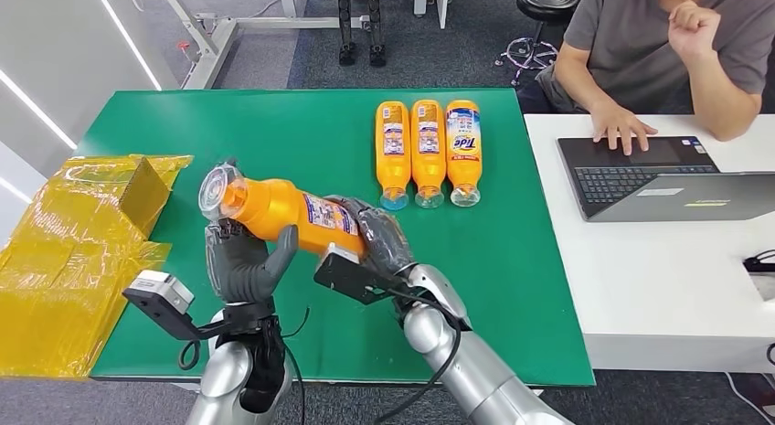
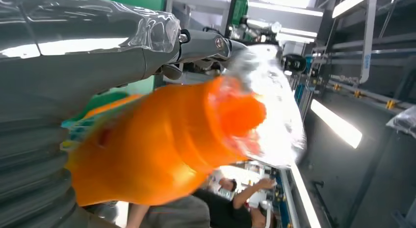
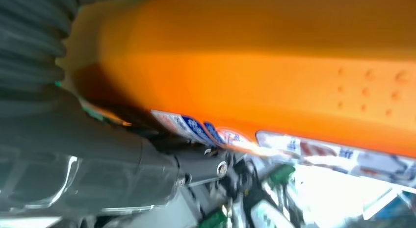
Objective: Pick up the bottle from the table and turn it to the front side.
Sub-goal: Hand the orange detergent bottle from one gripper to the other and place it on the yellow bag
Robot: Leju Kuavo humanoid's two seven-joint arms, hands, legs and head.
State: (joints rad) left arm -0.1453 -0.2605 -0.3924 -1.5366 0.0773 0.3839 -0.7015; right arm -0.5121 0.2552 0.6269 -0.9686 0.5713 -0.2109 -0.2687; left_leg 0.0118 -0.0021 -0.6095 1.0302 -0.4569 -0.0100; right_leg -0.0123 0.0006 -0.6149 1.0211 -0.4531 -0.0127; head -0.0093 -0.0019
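We see one orange bottle (image 1: 283, 210) lifted off the green table (image 1: 274, 132), tilted neck end up between both hands. Its clear cap (image 1: 215, 189) points away to the left, beyond the left hand, and its label faces up and toward the right hand. The left hand (image 1: 245, 265) cups the neck end from underneath, thumb up along the near side and touching the bottle. The right hand (image 1: 384, 238) wraps the base end, fingers curled over the top, grasping it. In the left wrist view the bottle (image 2: 162, 149) sits against the thumb with the cap (image 2: 267, 105) sticking out past the fingers; in the right wrist view the bottle (image 3: 265, 56) lies tight against the hand.

Beyond the right hand, three more bottles (image 1: 428, 151) lie side by side, touching, caps toward the robot. Off past the left hand sits one cardboard box covered in yellow tape at the table's edge. Well to the right of the right hand, one person (image 1: 658, 50) sits at a white table (image 1: 676, 279), one hand on one laptop (image 1: 658, 174).
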